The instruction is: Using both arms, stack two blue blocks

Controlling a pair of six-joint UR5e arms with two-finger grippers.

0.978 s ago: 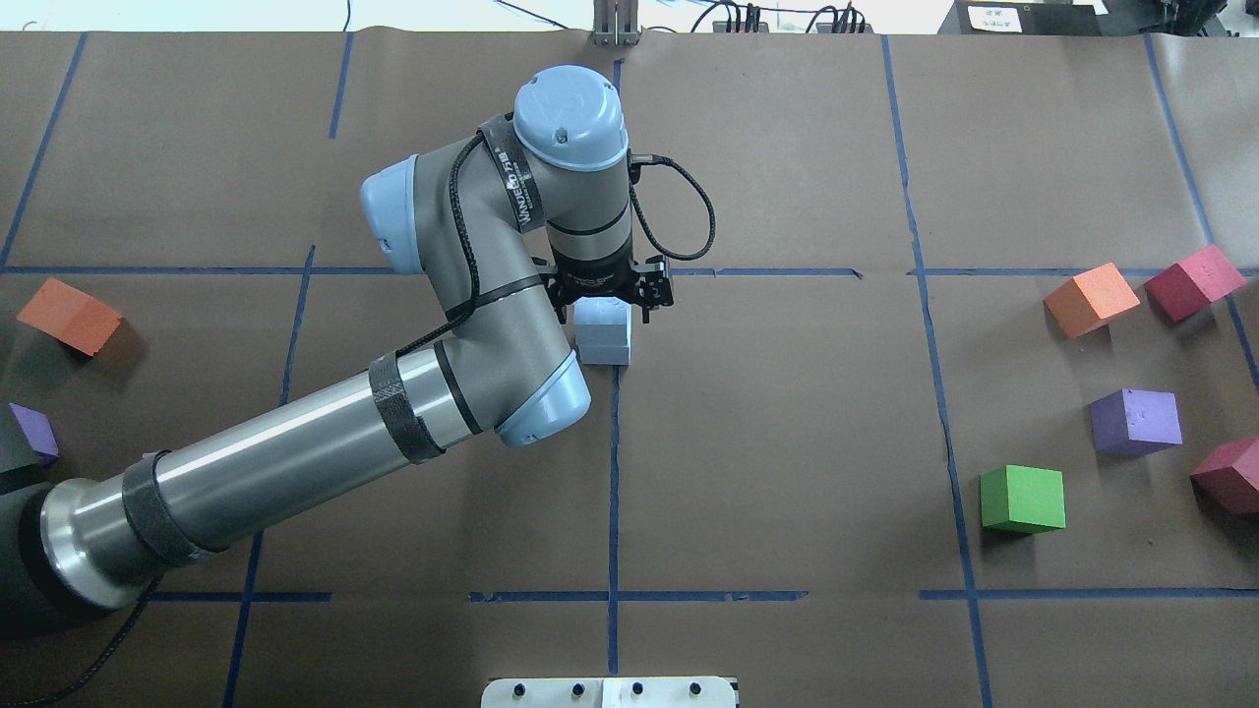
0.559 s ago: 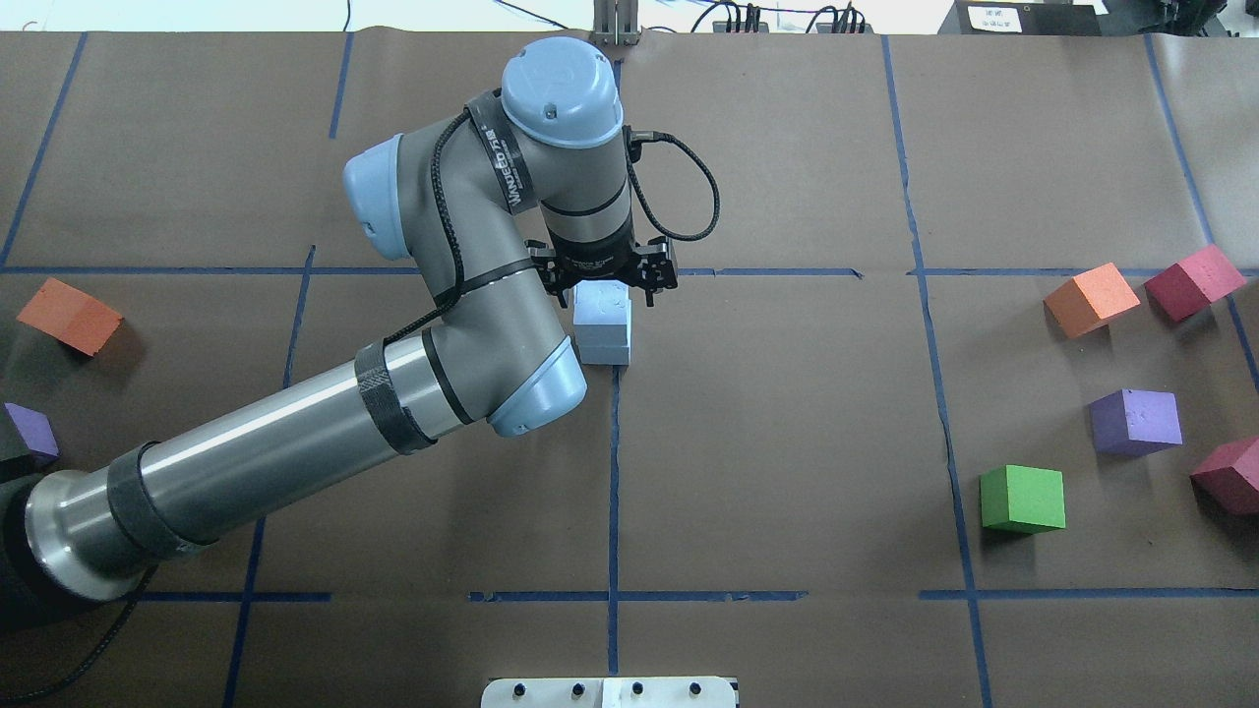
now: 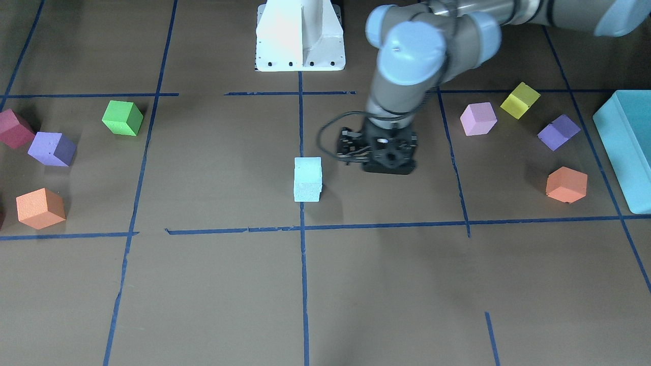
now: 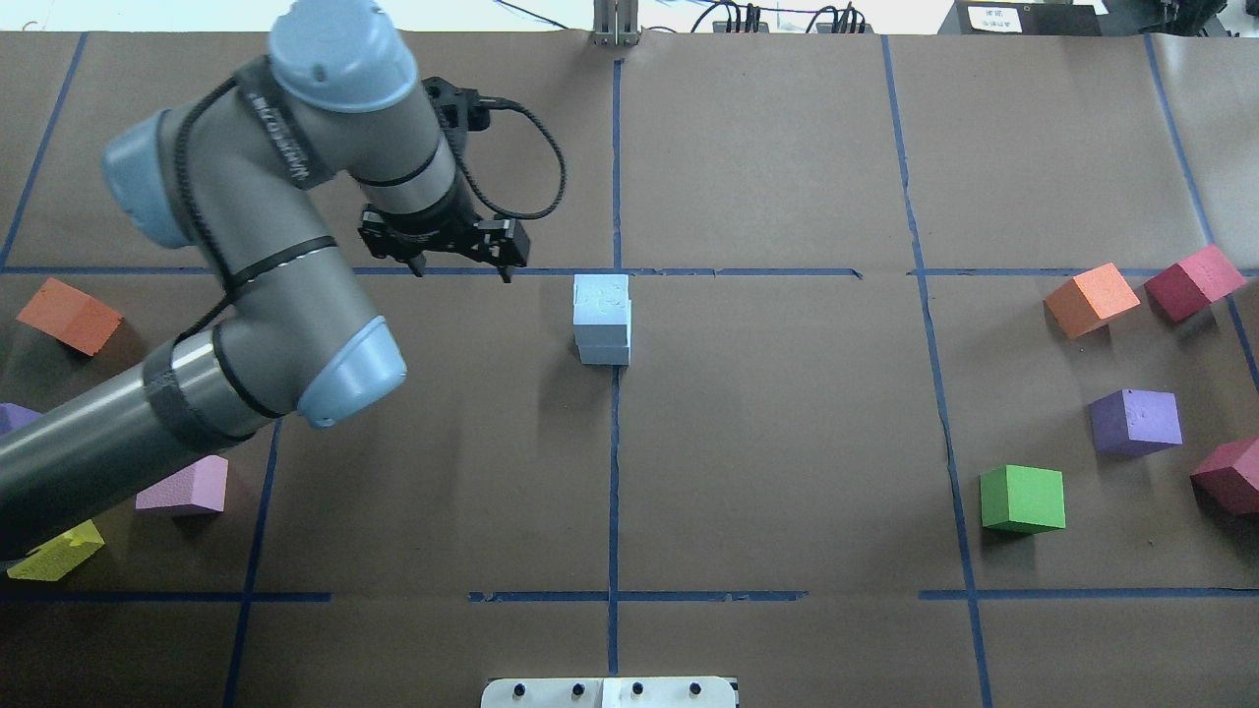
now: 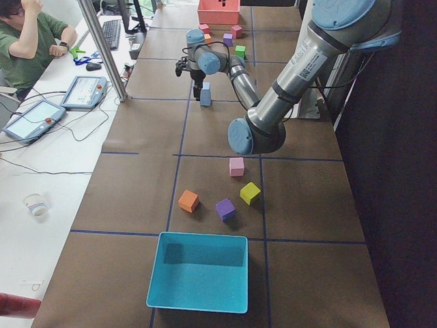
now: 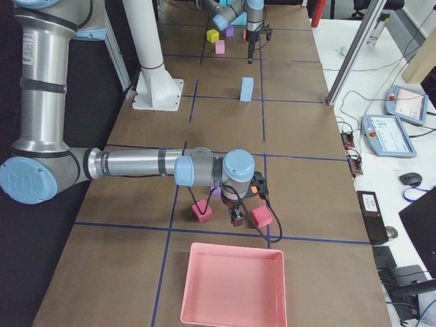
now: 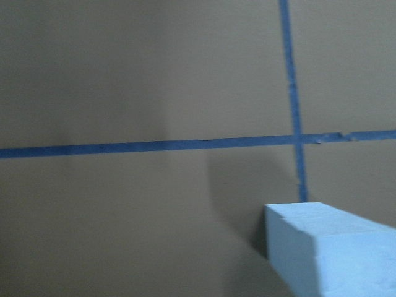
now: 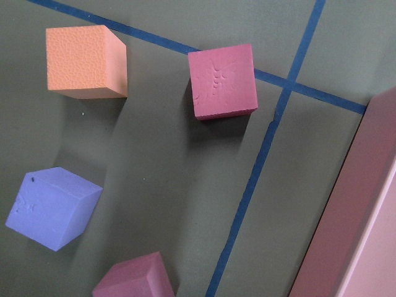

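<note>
The two pale blue blocks [image 4: 601, 301] stand stacked on a blue tape line in the middle of the table, one squarely on the other. The stack also shows in the front view [image 3: 307, 173] and at the lower right of the left wrist view [image 7: 334, 247]. My left gripper [image 4: 462, 272] is open and empty, to the left of the stack and clear of it; it also shows in the front view [image 3: 388, 163]. My right gripper [image 6: 236, 216] shows only in the exterior right view, low among red cubes, and I cannot tell whether it is open or shut.
Orange [image 4: 1090, 299], red [image 4: 1193, 281], purple [image 4: 1134, 421] and green [image 4: 1022, 499] cubes lie at the right. Orange [image 4: 69, 315], pink [image 4: 185, 487] and yellow [image 4: 56, 551] cubes lie at the left. A teal box [image 3: 624, 147] and a pink tray [image 6: 231, 286] stand at the table's ends.
My left gripper, which was open around the upper blue block, has drawn away from the stack to the left. The stack has stayed in place.
</note>
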